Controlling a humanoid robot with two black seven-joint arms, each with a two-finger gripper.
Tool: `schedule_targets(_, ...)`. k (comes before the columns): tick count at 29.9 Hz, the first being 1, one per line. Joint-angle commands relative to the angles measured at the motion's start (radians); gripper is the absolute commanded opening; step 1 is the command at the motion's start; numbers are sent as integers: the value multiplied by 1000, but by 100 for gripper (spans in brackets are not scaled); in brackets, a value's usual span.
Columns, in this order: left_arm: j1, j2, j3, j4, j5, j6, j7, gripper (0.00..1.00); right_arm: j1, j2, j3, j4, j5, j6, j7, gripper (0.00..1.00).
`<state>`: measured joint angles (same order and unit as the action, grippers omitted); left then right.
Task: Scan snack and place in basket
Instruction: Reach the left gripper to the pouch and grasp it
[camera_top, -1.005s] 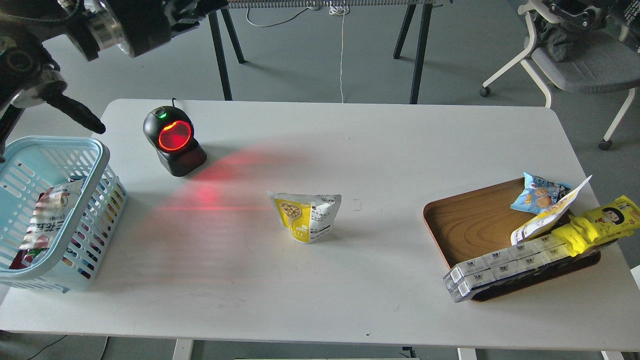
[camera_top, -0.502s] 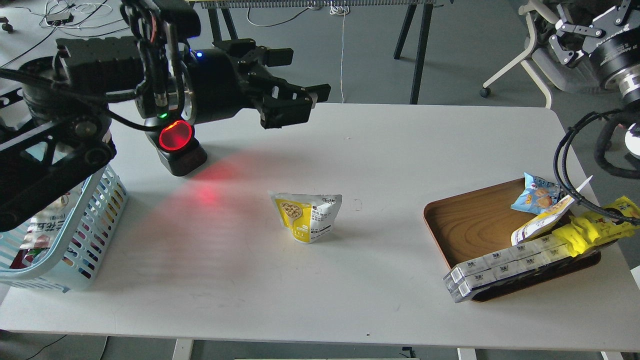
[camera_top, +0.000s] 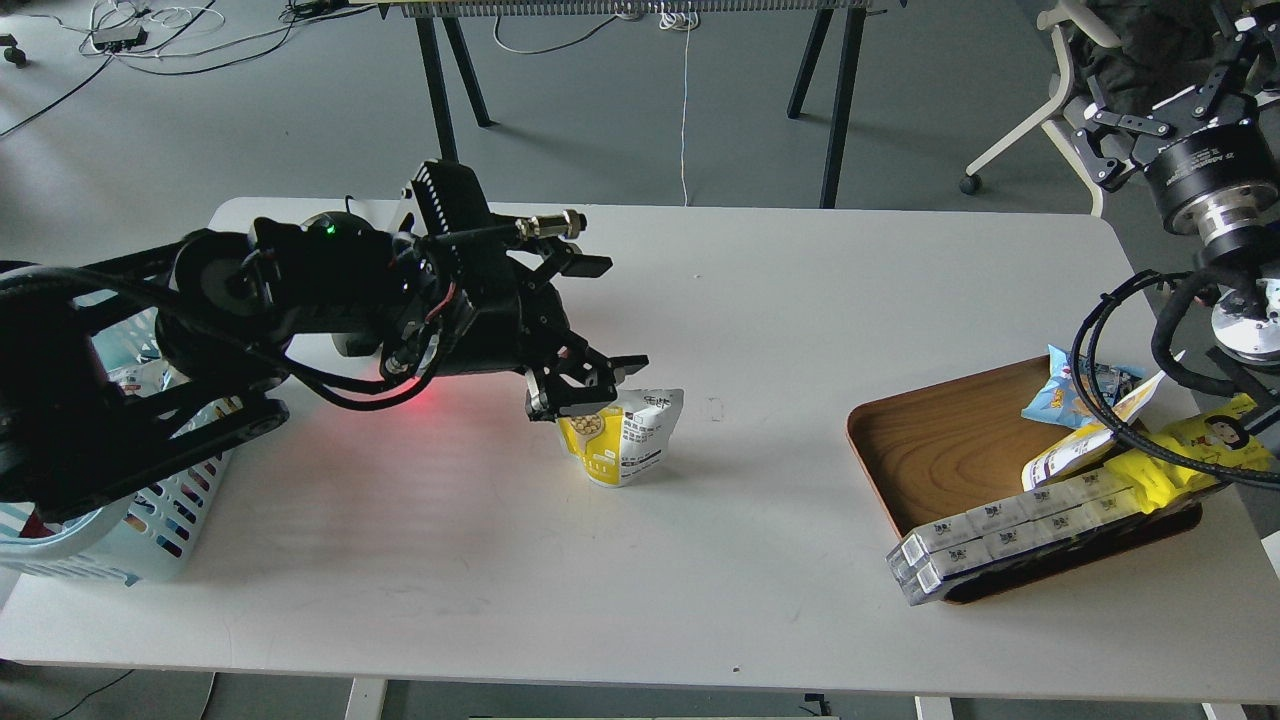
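The snack (camera_top: 628, 440), a small yellow-and-white pouch, stands upright at the middle of the white table (camera_top: 700, 580). My left gripper (camera_top: 588, 385) is open and sits just over the pouch's top left corner. One finger (camera_top: 556, 405) overlaps that corner and the other (camera_top: 622, 365) is above the pouch's top edge. I cannot tell whether they touch it. The light blue basket (camera_top: 150, 535) is at the far left, mostly hidden behind my left arm. My right gripper (camera_top: 1165, 90) is raised at the upper right, off the table, with its fingers apart and empty.
The black scanner (camera_top: 322, 228) is mostly hidden behind my left arm, and its red glow falls on the table. At the right, a brown wooden tray (camera_top: 940, 440) holds a blue snack bag (camera_top: 1072, 390), a long yellow packet (camera_top: 1205, 445) and white boxes (camera_top: 1000, 530).
My left arm has swung down and right from above the scanner, and its gripper has come down to the pouch's top. My right arm has moved down and sideways. The pouch has not moved.
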<state>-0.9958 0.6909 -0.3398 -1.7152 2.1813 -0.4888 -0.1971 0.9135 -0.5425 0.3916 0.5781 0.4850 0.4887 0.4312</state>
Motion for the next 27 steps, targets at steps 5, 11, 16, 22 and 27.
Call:
schedule_targets(5, 3, -2, 93, 0, 0, 0, 7, 84, -2, -4, -2, 3, 0, 0, 0, 99)
schedule_targets(11, 8, -59, 94, 48, 0, 0, 12, 77, -5, -5, -2, 3, -2, 0, 1, 99)
schedule_targets(16, 14, -90, 97, 69, 0, 0, 12, 70, -2, -5, -2, 5, -2, 0, 1, 99)
schedule_targets(22, 14, -93, 97, 103, 0, 0, 8, 42, -1, -5, -2, 5, -2, 0, 1, 99)
schedule_targets(27, 16, -93, 97, 109, 0, 0, 7, 22, -2, -5, -2, 2, -2, 0, 3, 99)
